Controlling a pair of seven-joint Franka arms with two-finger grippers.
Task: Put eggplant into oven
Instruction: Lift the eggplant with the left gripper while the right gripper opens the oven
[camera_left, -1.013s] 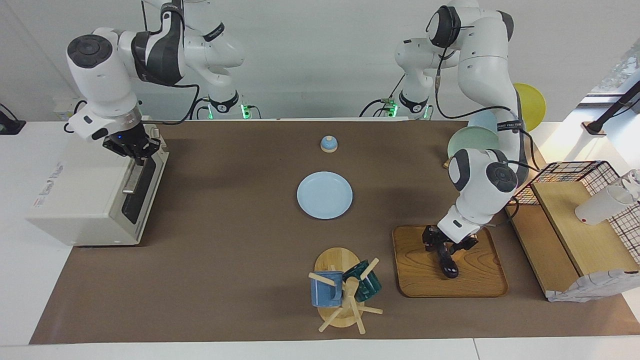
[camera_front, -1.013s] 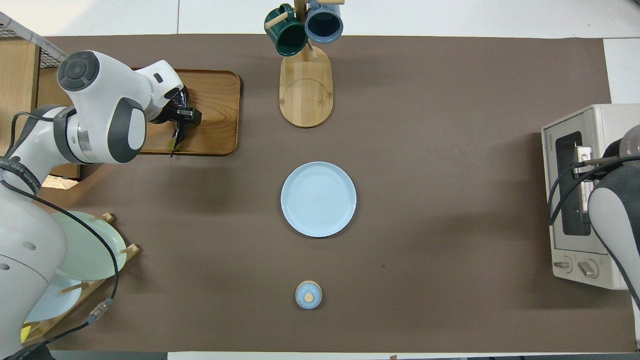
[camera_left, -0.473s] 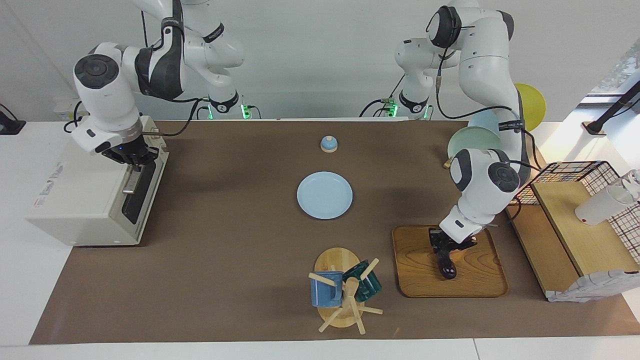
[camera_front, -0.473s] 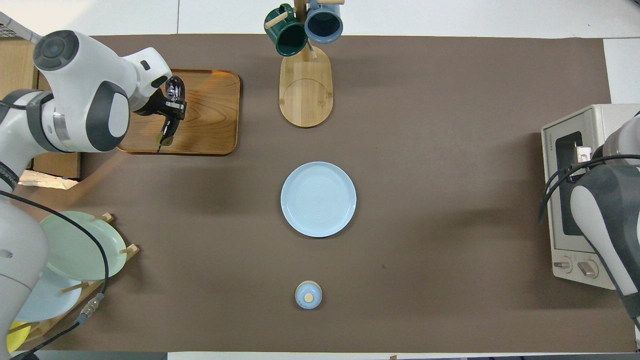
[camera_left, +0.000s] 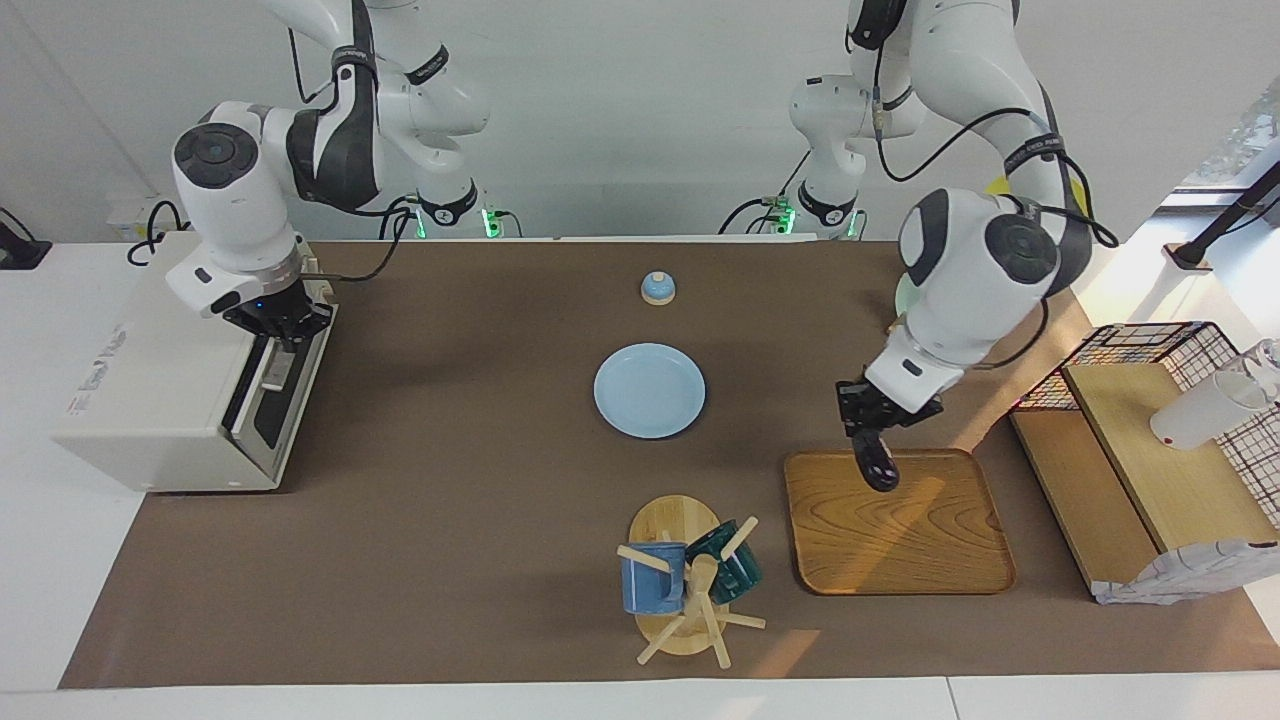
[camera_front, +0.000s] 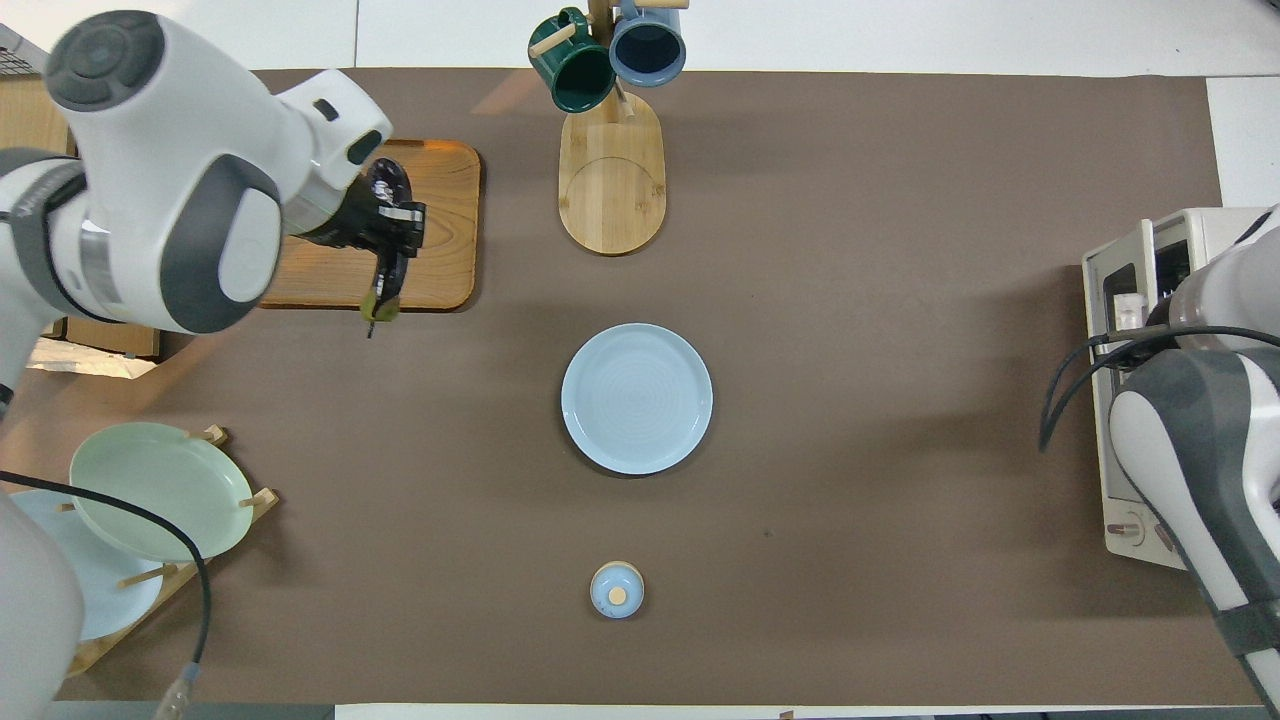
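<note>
Left arm raised, elbow bent high, left gripper (camera_left: 868, 432) pointing down above the table's left-arm end, fingers clamped on something. Right arm bent low at right-arm end, right gripper (camera_left: 282, 328) pointing down, fingers closed.

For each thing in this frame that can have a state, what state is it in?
eggplant: lifted, hanging over the wooden tray.
left gripper: shut on the eggplant.
oven: door slightly ajar at the top.
right gripper: shut, at the oven door.
blue plate: bare, flat on the mat.
blue mug and green mug: hung on the mug tree.
</note>
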